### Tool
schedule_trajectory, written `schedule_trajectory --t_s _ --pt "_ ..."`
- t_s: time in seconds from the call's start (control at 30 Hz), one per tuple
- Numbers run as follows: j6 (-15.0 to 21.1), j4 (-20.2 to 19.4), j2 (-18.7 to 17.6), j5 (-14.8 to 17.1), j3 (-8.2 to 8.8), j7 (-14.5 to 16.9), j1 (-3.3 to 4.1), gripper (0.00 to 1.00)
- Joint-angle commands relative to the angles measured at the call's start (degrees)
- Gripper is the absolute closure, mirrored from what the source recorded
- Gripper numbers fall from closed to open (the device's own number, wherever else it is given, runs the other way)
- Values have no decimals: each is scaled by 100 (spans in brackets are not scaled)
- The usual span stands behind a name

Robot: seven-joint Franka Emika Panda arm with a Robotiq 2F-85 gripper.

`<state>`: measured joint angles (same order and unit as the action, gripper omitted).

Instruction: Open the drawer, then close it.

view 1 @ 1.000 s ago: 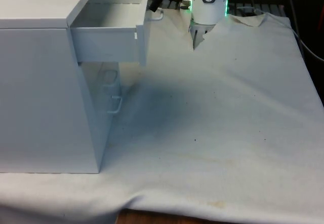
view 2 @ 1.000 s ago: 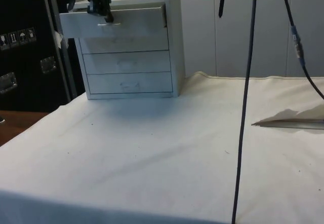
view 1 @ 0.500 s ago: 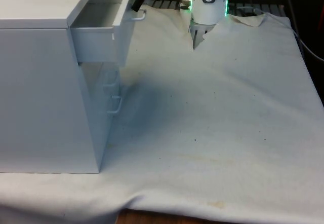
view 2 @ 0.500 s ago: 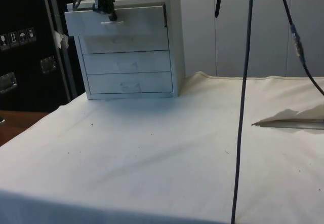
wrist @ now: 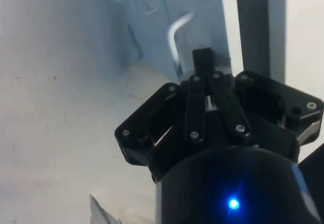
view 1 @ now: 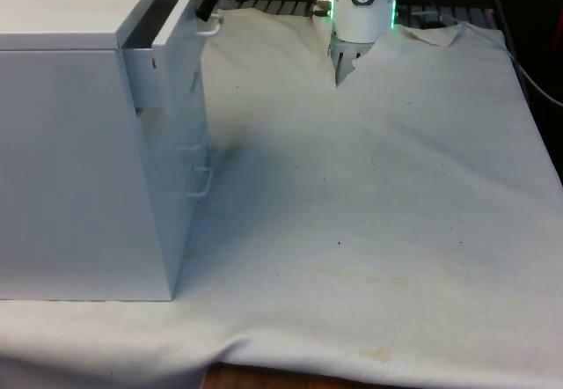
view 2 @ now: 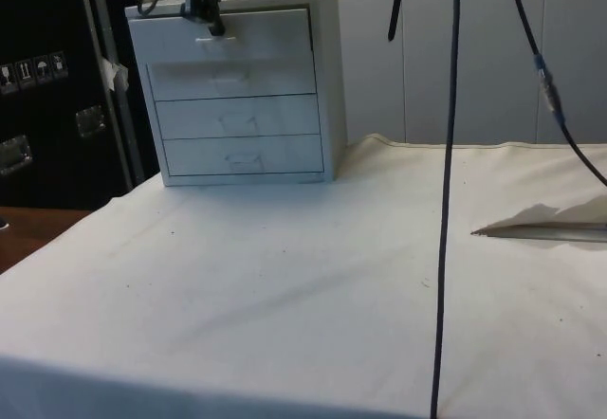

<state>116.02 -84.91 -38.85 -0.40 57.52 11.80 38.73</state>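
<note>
The top drawer [view 1: 171,59] of the white chest of drawers [view 1: 84,160] is almost home at ten o'clock on the table; the gripper [wrist: 202,62], clenched against its handle [view 1: 209,26], should push straight, level; stopping once flush.

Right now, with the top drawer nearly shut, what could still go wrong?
1. The top drawer still stands slightly proud of the chest, so stopping the push now may leave it ajar.
2. The gripper presses beside the drawer's handle with its fingers together; a slip off the front could snag the handle.
3. The chest rests on the loose white cloth, so a hard push might shift it.
</note>
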Motion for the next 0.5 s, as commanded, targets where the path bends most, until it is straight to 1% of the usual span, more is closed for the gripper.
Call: schedule_trajectory --t_s 0.0,0.03,0.07,0.1,0.2,0.27,0.33,0.37,0.4,0.43,0.47 --pt "-29 80 -52 69 -34 109 -126 100" --pt "-29 97 -74 103 -23 143 -143 100" --pt "0 46 -46 69 34 80 -40 100" --pt "-29 120 -97 138 -6 183 -166 100" --pt "-29 172 -160 235 40 286 -218 100" --pt "-29 223 -218 321 80 390 -281 100" --pt "-29 258 -258 395 109 464 -321 100" --pt "6 201 -235 378 166 407 -218 100" --pt "-29 275 -281 430 120 498 -344 100" --pt "-29 298 -298 458 132 527 -361 100" --pt "-34 315 -309 493 143 550 -361 100"
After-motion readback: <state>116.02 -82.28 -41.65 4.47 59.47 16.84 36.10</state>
